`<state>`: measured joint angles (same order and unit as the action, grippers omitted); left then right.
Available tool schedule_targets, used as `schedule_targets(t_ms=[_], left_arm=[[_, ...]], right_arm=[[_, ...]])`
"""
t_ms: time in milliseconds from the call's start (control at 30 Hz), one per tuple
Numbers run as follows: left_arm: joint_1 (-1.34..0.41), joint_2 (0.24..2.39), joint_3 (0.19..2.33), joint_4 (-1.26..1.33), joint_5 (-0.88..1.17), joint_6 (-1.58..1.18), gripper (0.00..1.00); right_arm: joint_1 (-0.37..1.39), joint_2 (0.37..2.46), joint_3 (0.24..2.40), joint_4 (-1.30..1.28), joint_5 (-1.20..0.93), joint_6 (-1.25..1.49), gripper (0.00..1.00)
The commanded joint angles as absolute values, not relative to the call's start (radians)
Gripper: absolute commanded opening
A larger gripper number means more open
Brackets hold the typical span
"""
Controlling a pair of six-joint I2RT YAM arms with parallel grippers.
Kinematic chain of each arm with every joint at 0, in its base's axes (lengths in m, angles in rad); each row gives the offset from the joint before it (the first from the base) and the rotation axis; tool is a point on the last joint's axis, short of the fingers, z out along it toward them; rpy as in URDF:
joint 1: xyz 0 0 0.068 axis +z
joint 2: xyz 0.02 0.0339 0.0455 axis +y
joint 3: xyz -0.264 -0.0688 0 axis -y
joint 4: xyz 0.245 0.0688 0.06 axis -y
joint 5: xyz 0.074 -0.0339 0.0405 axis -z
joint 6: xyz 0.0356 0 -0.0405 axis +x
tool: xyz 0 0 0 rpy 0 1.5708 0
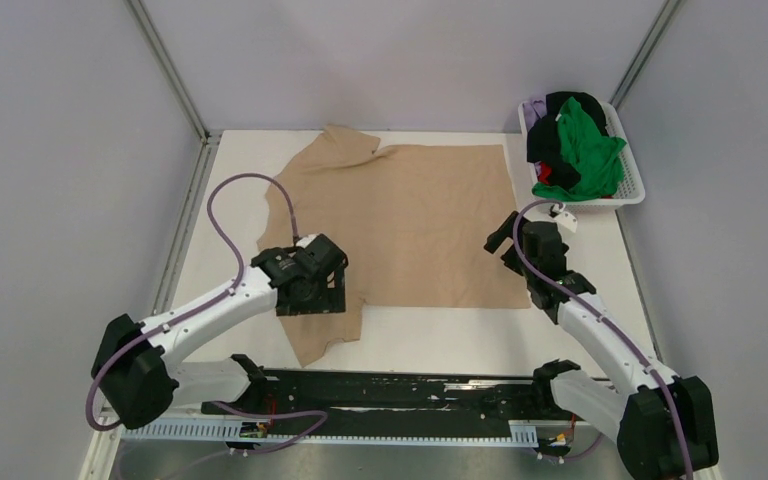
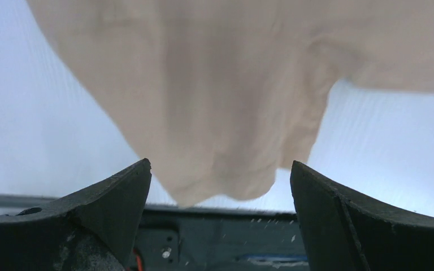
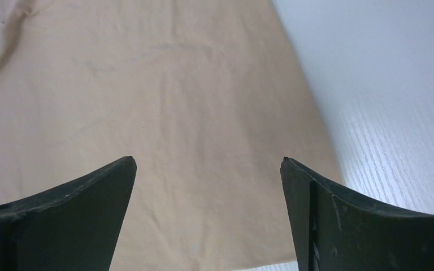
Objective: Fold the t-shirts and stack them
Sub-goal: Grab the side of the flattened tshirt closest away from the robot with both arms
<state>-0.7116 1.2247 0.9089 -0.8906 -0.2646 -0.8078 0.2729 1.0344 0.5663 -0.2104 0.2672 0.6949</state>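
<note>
The large tan-beige soft cloth t-shirt [image 1: 420, 220] lies flat, faintly creased, on the white wood-grained table [image 1: 440, 335], a sleeve under the left gripper [image 2: 220, 169] and its side edge under the right gripper [image 3: 209, 166], both black pincers spread wide, while crumpled green, black, red and purple shirts [image 1: 590, 150] fill the white latticed plastic basket [image 1: 635, 185].
</note>
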Motion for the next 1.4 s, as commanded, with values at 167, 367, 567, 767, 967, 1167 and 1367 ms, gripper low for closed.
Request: schedule_targets(t_ms=[167, 367, 567, 767, 967, 1167, 1367], left_arm=[[-0.868, 1.001, 0.684, -1.083, -0.153, -1.159, 0.9], [-0.874, 0.935, 0.57, -1.055, -0.121, -1.214, 0.76], [-0.874, 1.027, 0.532, -0.911, -0.099, -1.194, 0.65], [-0.873, 1.148, 0.529, -0.843, -0.087, -1.168, 0.53], [-0.874, 1.223, 0.533, -0.797, -0.109, -1.162, 0.41], [-0.874, 1.265, 0.558, -0.78, -0.152, -1.133, 0.25], [-0.874, 1.254, 0.595, -0.798, -0.177, -1.074, 0.0]], right_arm=[[0.268, 0.94, 0.543, -0.192, 0.324, 0.702, 1.0], [0.268, 0.971, 0.553, -0.196, 0.334, 0.703, 1.0], [0.268, 0.99, 0.56, -0.199, 0.34, 0.706, 1.0], [0.268, 0.989, 0.558, -0.208, 0.357, 0.708, 1.0], [0.267, 0.98, 0.558, -0.216, 0.371, 0.714, 1.0], [0.265, 0.963, 0.56, -0.234, 0.371, 0.726, 1.0], [0.266, 0.951, 0.552, -0.275, 0.354, 0.75, 1.0]])
